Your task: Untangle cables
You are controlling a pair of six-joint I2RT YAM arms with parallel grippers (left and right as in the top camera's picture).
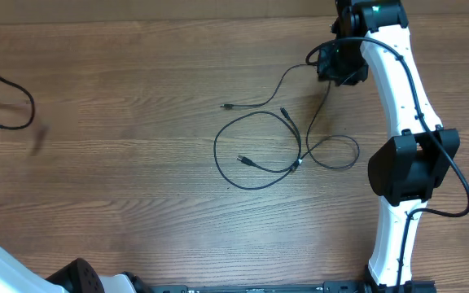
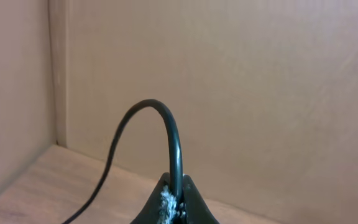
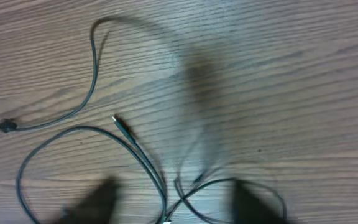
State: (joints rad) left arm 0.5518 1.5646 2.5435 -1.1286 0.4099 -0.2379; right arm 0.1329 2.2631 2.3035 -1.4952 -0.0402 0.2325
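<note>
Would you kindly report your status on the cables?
Left fingers shut on one cable. Right fingers apart, near looped cables. No obstruction seen.

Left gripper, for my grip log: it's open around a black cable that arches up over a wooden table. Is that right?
Not open. The left wrist view shows the left gripper shut on the black cable, which arches up from its fingers over the wooden table.

**A:** Where do the cables (image 1: 300,160) lie?
**B:** On the table (image 1: 137,212), right of centre, loops crossing, just left of the right arm (image 1: 405,167).
**A:** And far left?
**B:** One separate cable (image 1: 32,110) near the edge, apparently well apart.
</note>
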